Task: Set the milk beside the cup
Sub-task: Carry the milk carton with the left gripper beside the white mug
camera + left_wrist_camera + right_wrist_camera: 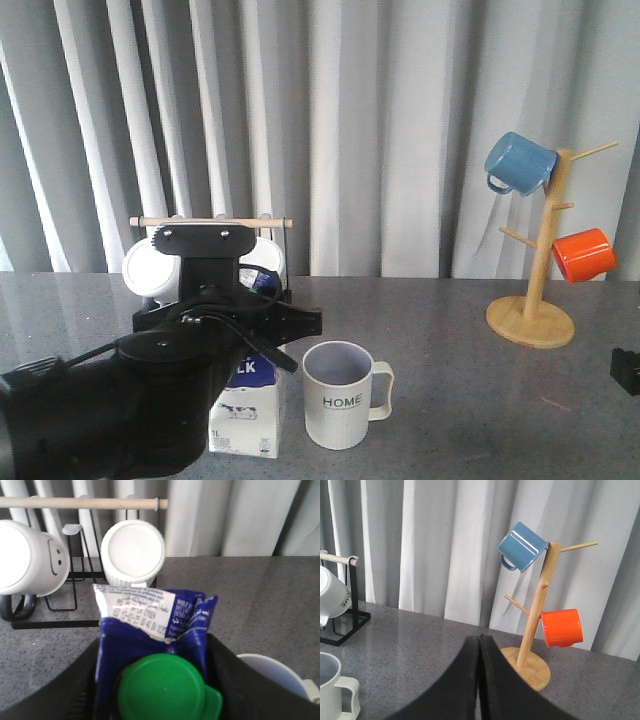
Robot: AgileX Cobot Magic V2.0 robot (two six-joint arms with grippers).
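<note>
The milk [245, 412], a blue-and-white carton, is held up off the table just left of the cup [345, 398], a ribbed pale mug marked "HOME". My left gripper [235, 322] is shut on the carton's top and hides it in the front view. In the left wrist view the black fingers [75, 682] flank the blue gable [150, 630] and the green cap [162, 687], with the cup's rim [270, 672] beside them. My right gripper [479, 640] is shut and empty over the table; only a dark bit of it [625, 368] shows at the front view's right edge. The cup [330, 680] also shows in the right wrist view.
A black wire rack with a wooden bar [212, 222] holds white mugs [132, 550] behind the carton. A wooden mug tree [535, 300] stands at the back right with a blue mug [518, 162] and an orange mug [583, 254].
</note>
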